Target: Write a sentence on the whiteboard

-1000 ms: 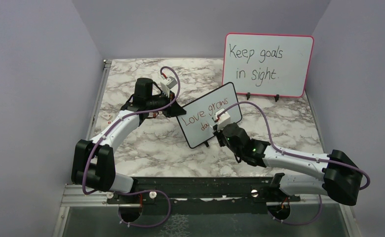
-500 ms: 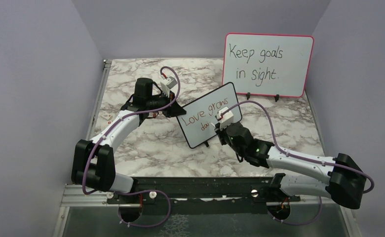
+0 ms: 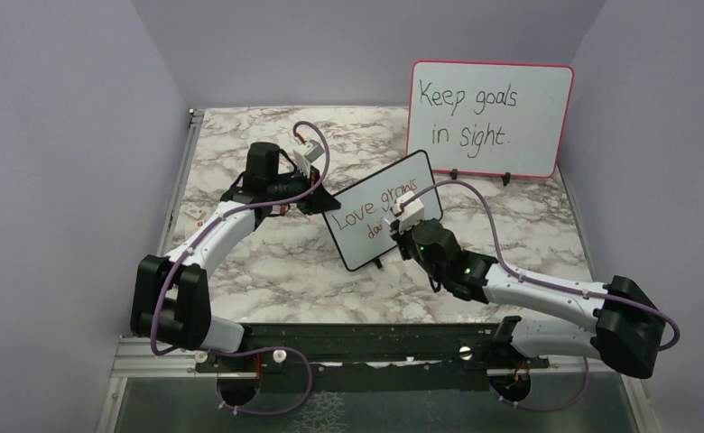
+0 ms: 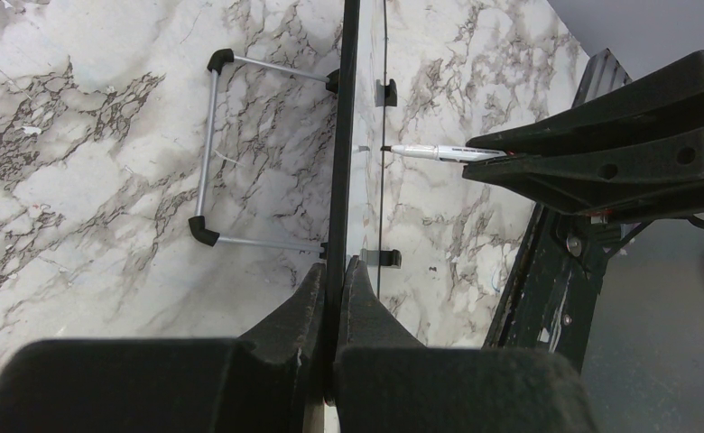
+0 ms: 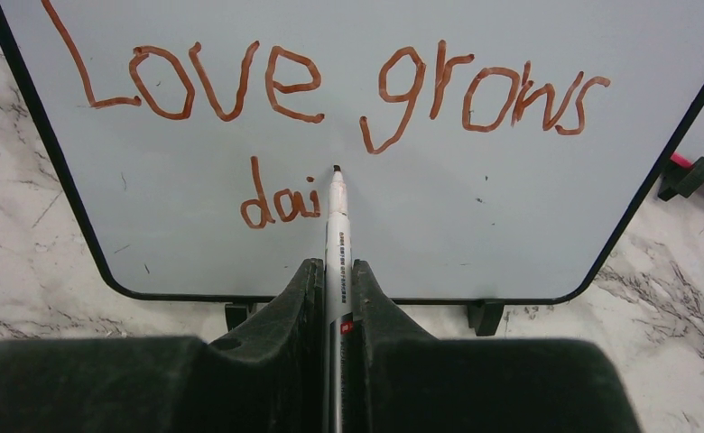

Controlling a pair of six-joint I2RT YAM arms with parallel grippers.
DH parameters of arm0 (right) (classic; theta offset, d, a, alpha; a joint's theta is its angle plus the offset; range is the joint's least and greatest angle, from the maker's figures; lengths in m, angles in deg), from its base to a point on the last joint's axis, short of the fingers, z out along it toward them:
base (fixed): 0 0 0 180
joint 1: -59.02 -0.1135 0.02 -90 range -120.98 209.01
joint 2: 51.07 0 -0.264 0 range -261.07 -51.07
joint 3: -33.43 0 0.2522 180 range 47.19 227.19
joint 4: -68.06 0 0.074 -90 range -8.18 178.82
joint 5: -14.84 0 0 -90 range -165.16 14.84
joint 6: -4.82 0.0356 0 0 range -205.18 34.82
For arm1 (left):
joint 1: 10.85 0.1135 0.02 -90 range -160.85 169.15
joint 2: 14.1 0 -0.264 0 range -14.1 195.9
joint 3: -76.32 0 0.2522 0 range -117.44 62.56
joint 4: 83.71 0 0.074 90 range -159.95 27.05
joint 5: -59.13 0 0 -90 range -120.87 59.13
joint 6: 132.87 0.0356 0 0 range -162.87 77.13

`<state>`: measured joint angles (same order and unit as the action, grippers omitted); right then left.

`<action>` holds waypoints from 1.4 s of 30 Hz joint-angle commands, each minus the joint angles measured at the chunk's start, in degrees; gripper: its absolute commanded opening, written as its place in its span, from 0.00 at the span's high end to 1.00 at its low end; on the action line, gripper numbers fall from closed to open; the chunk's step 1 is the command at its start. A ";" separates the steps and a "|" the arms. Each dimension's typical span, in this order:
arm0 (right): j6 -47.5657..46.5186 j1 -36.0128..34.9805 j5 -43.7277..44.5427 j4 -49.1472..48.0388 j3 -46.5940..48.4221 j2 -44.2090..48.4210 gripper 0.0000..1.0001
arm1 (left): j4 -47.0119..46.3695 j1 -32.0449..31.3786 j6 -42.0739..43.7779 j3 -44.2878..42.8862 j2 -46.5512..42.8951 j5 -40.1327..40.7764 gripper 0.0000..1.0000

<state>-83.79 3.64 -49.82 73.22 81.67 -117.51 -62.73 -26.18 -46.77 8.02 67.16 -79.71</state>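
The whiteboard (image 3: 363, 242) stands near the middle of the marble table (image 3: 267, 271), tilted back and turned at an angle, well in front of the larger pink-framed board (image 3: 540, 135) that reads "Keep goals in sight". The left gripper (image 4: 333, 271) is clamped shut on the whiteboard's thin black edge, one finger on each face. The left wrist view sees the board edge-on, with a silver wire stand (image 4: 208, 153) lying on the marble behind it. The right gripper (image 5: 335, 271) is closed around a white marker (image 5: 337, 225), which points straight at the writing face. The marker's reddish-brown tip hovers close to the surface just right of the last letter written, a little above the second line. The sentence (image 5: 290, 87) reads "Love grows" along the top, and below it only "dai" is there so far. Two small black feet (image 5: 486, 316) show under the whiteboard's lower edge, resting on the marble.
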 commanded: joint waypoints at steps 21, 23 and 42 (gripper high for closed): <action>-0.68 0.80 -1.42 -1.88 2.25 -2.40 1.00 | 6.58 0.92 6.80 1.63 2.95 12.45 1.00; -0.04 0.84 -1.48 -0.94 2.00 -2.22 0.99 | 6.58 0.92 6.80 1.63 2.95 12.46 1.00; 4.04 0.80 -1.40 5.00 -1.26 -0.47 0.99 | 6.58 0.92 6.78 1.63 3.14 12.62 1.00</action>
<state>-80.99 4.01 -50.85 75.71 81.49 -118.62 -62.58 -26.18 -46.68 7.91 67.27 -79.71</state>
